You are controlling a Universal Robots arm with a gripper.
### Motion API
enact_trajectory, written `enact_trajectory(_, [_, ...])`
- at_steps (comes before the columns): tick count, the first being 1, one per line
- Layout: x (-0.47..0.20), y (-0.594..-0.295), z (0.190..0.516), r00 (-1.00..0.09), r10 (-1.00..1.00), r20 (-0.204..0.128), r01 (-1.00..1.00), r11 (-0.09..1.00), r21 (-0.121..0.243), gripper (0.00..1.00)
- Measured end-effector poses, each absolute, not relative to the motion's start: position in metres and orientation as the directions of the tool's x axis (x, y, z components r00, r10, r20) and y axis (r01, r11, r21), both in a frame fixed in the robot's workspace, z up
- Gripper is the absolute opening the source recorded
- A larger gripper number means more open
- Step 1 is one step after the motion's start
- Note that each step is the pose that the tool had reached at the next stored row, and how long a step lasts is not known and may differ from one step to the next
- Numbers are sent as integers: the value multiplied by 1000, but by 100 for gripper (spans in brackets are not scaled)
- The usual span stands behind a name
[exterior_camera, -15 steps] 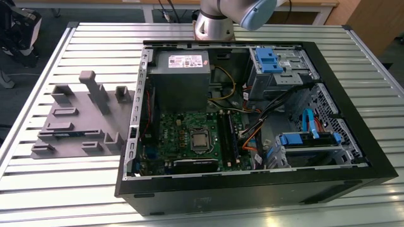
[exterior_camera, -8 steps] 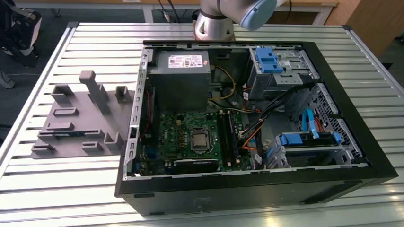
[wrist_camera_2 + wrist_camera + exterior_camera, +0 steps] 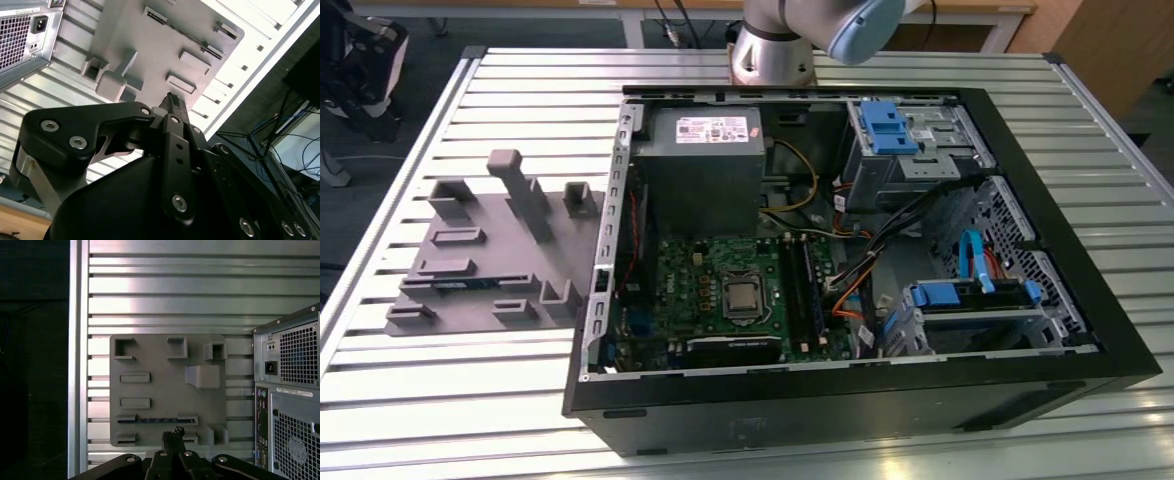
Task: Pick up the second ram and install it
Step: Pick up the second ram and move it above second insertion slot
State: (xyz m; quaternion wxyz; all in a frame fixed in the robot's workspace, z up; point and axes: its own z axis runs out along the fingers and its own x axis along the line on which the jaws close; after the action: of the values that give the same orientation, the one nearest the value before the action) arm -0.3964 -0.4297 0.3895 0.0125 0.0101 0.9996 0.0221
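Observation:
The second ram (image 3: 157,420) is a thin blue stick standing on edge in a slot of the grey fixture (image 3: 165,365), near the fixture edge closest to me. In the exterior view the second ram (image 3: 450,284) shows as a dark bluish strip on the fixture (image 3: 480,265), at that view's left beside the case. My gripper (image 3: 173,433) hangs well above the fixture, close to the stick's line, with its fingertips together and nothing between them. The second wrist view shows the gripper (image 3: 172,99) over the fixture (image 3: 150,45).
The open black computer case (image 3: 854,400) lies on the slatted metal table (image 3: 467,410). Inside are the green motherboard (image 3: 700,275) with dark memory slots (image 3: 798,290), the grey power supply (image 3: 700,160) and blue drive brackets (image 3: 887,125). The table edge (image 3: 75,360) runs beside the fixture.

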Motion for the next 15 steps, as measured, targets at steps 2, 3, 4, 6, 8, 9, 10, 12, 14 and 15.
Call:
enact_trajectory(2, [-396,-430,390,-1000,7,-24,6,999,44,11])
enact_trajectory(3, [-396,-430,390,-1000,1,-24,0,999,44,11])
enact_trajectory(4, [-396,-430,390,-1000,-5,-24,-7,999,44,11])
enact_trajectory(6, [-396,-430,390,-1000,-18,-24,-19,999,44,11])
enact_trajectory(8, [-396,-430,390,-999,-32,-24,-33,998,44,11])
enact_trajectory(9, [-396,-430,390,-999,-39,-24,-40,998,44,11])
enact_trajectory(10, [-396,-430,390,-999,-47,-24,-48,998,44,11])
enact_trajectory(12, [-396,-430,389,-998,-65,-24,-66,997,43,11])
enact_trajectory(14, [-396,-430,389,-996,-87,-24,-88,995,42,11])
enact_trajectory(15, [-396,-430,389,-995,-100,-24,-101,994,42,11])
